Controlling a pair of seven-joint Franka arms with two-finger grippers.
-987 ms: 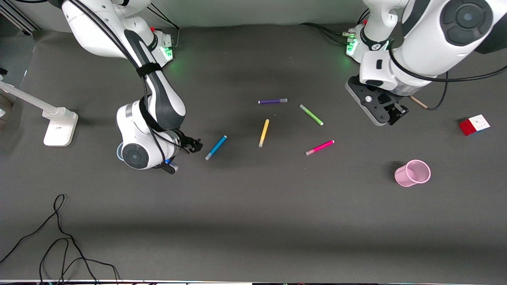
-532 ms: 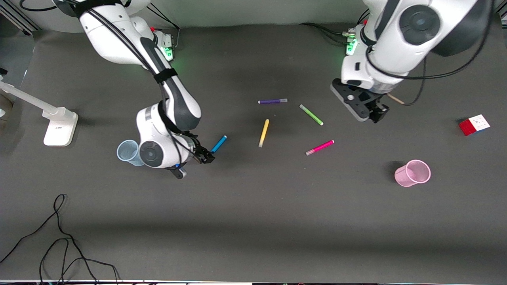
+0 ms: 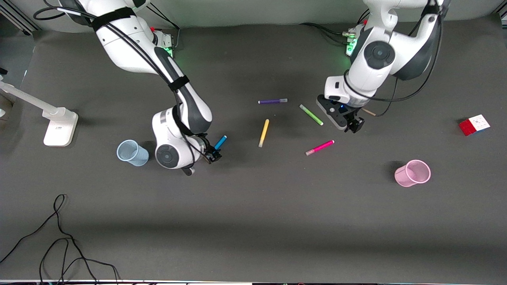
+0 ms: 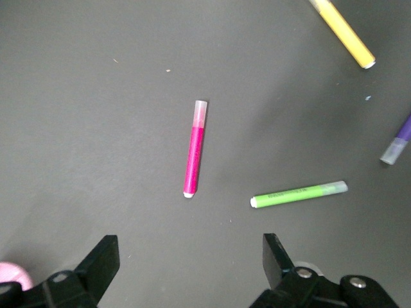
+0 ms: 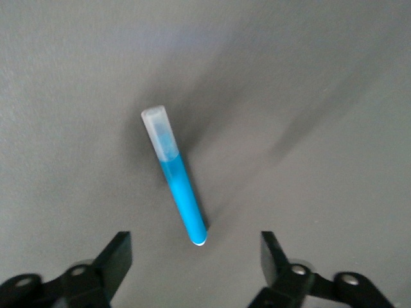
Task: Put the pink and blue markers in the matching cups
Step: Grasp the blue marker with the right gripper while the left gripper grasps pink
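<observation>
The blue marker [image 3: 220,141] lies on the dark table; my right gripper [image 3: 214,155] hangs open just over its end nearest the front camera. In the right wrist view the blue marker [image 5: 175,178] points between the open fingers of the right gripper [image 5: 196,260]. The pale blue cup [image 3: 132,152] stands upright beside the right arm's wrist. The pink marker [image 3: 319,147] lies near the table's middle; my left gripper [image 3: 354,126] is open above the table beside it. The left wrist view shows the pink marker [image 4: 195,149] ahead of the left gripper [image 4: 191,263]. The pink cup [image 3: 412,173] stands toward the left arm's end.
A purple marker [image 3: 272,101], a green marker [image 3: 311,114] and a yellow marker [image 3: 263,133] lie between the arms. A colour cube [image 3: 474,124] sits at the left arm's end. A white stand [image 3: 59,124] and loose cables [image 3: 59,245] are at the right arm's end.
My right gripper moved off the blue cup, which now shows, to the blue marker's end. My left gripper moved from near its base down toward the pink and green markers.
</observation>
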